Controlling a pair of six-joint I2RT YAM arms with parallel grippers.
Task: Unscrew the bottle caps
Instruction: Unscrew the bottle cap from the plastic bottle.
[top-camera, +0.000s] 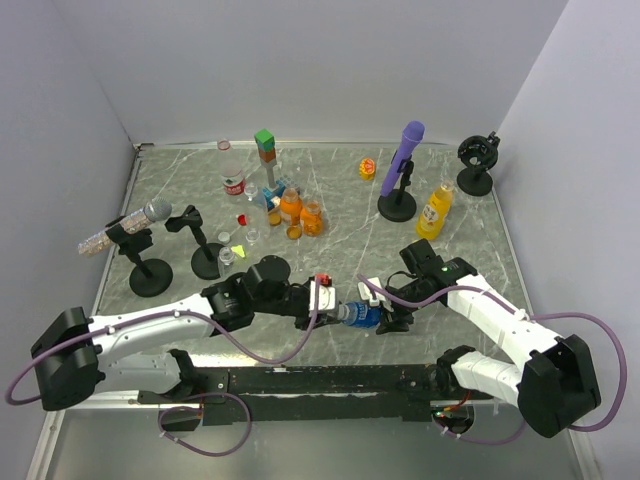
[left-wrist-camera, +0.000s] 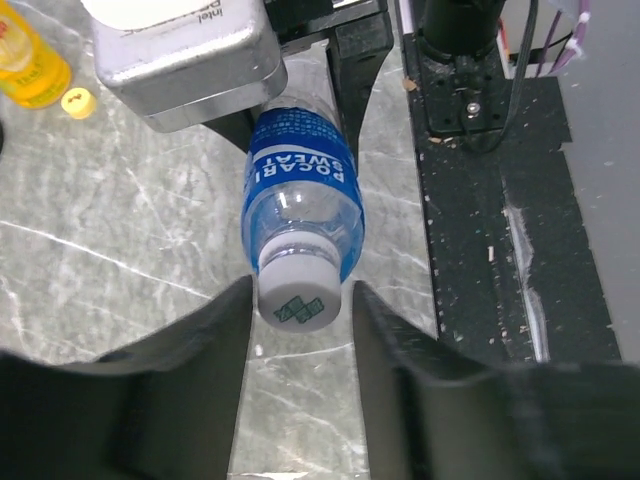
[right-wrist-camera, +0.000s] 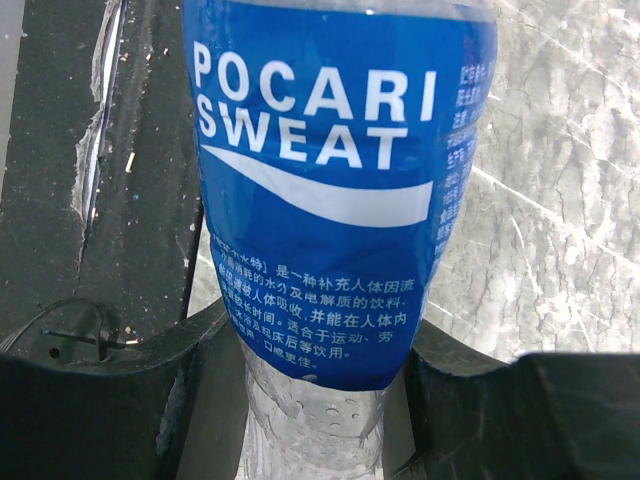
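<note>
The right jaws clamp the Pocari Sweat bottle (right-wrist-camera: 320, 180) — base cut off; white cap (left-wrist-camera: 300, 295) between the left jaws, contact unclear; marbled table (left-wrist-camera: 120, 260).

blue-labelled bottle (right-wrist-camera: 330, 200) cut off top and bottom, yellow bottle (left-wrist-camera: 25, 60) cropped at corner

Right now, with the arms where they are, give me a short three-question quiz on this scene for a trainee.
1. True or false: the cap on the blue-labelled bottle is yellow.
2. Which holds the bottle's body? A: left gripper. B: right gripper.
3. Fill in: the left gripper's fingers stand on either side of the ___.
Key: 1 false, it is white; 2 B; 3 cap.
</note>
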